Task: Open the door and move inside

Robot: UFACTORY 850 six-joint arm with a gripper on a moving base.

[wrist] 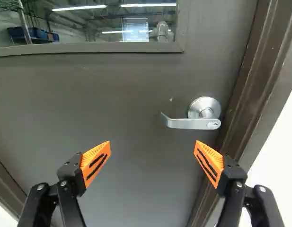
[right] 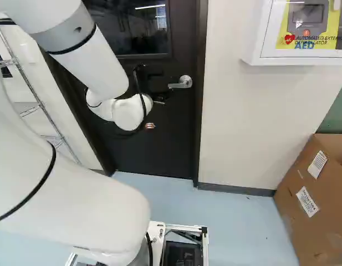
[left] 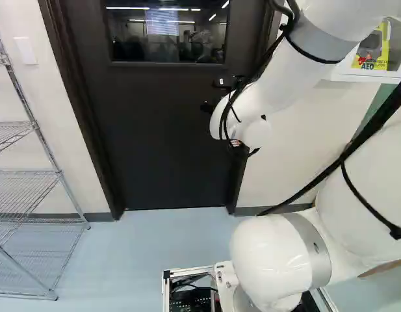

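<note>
The claw (wrist: 152, 145) is standing wide; near the latch edge of the door (wrist: 127, 94), the handle (wrist: 190, 124) is sitting ahead, toward the edge-side finger (wrist: 209, 163), its lever running along the fingers' spread.

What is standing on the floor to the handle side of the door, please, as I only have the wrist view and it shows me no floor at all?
Observer: A cardboard box stands at the right of the right base view, past a stretch of wall from the door.
Operator: Thank you; and what stands on the side away from the handle?
Observer: A wire shelf stands there, at the left of the left base view.
Operator: Could you also tell me whether anything is mounted on the wall on the handle side?
Observer: Yes, a white cabinet hangs there, higher up than the cardboard box.
</note>
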